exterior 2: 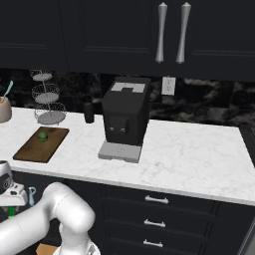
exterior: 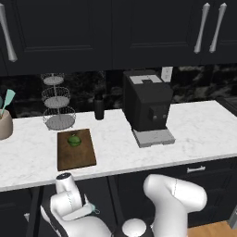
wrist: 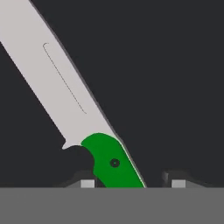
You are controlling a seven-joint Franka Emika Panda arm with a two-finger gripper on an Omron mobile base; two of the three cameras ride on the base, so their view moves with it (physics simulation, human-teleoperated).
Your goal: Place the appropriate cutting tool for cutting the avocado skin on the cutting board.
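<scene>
Below the counter edge: gripper hangs low at the front of the dark cabinets, open around the knife's green handle
Knife: pale blade runs up and to the left in the hand view, against a dark background; handle sits between the finger tips
Board: flat on the white counter, near its front edge, left of the coffee machine
Avocado: on the board's far half
Behind the board: wire tiered stand and a dark bottle
Far left: beige utensil pot
Arm: folded low in front of the drawers
</scene>
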